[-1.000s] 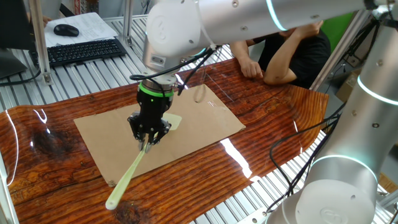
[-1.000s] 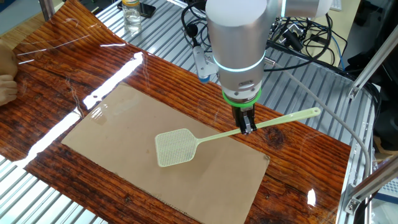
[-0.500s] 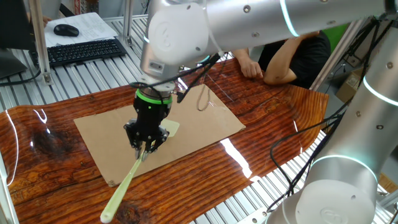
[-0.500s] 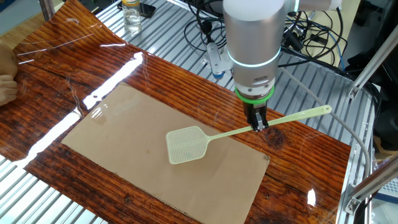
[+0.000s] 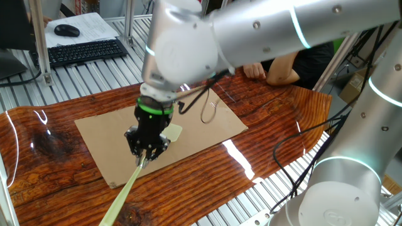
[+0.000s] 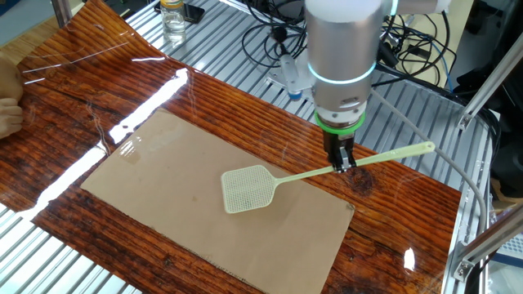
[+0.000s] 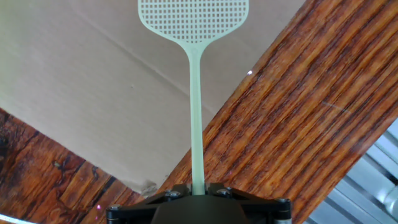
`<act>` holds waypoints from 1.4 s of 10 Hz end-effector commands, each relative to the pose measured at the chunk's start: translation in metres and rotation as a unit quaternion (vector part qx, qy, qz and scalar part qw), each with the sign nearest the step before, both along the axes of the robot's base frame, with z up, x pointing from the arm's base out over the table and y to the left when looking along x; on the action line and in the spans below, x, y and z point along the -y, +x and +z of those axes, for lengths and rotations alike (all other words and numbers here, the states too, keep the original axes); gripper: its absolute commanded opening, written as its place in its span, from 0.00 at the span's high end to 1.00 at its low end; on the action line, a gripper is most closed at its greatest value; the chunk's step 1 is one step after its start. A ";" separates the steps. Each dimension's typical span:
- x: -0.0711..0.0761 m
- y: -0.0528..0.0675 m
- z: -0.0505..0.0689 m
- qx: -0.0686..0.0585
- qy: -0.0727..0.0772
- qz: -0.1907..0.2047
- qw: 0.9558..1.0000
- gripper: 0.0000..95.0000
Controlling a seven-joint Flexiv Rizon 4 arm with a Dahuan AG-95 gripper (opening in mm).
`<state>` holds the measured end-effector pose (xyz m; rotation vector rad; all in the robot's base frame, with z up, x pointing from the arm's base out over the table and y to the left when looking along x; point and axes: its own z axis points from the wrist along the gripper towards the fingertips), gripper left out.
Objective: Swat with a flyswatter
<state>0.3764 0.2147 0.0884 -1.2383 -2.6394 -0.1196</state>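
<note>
At the far left of the table [image 6: 73,73] in the other fixed view, a person's fingers [image 6: 8,98] rest at the edge, and a jar [image 6: 172,18] stands at the back edge on the metal slats. A cardboard sheet [image 6: 163,188] lies across the middle of the table, its long sides slanting toward the front right corner. The flyswatter [image 6: 282,177] has its mesh head over the right half of the sheet, a little above or on it; which cannot be told. Its handle runs out past the sheet's back edge over the bare wood toward the table's right edge. The gripper [image 6: 344,166] points steeply down just beyond that back edge of the sheet and is clamped on the handle about midway along it, the fingers pinching the thin stem. In the hand view the flyswatter [image 7: 196,93] runs straight up from the fingers, the head over the cardboard [image 7: 81,87]. In one fixed view the gripper [image 5: 144,155] holds the handle above the sheet's near edge, and a keyboard [image 5: 78,52] and a mouse [image 5: 66,29] sit on a desk behind.
</note>
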 end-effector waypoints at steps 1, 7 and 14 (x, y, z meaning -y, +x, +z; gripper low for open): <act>-0.001 0.001 -0.004 0.000 -0.004 0.002 1.000 1.00; -0.003 0.000 -0.014 -0.026 0.040 -0.032 0.998 1.00; 0.000 -0.004 -0.002 -0.021 0.050 -0.017 0.998 1.00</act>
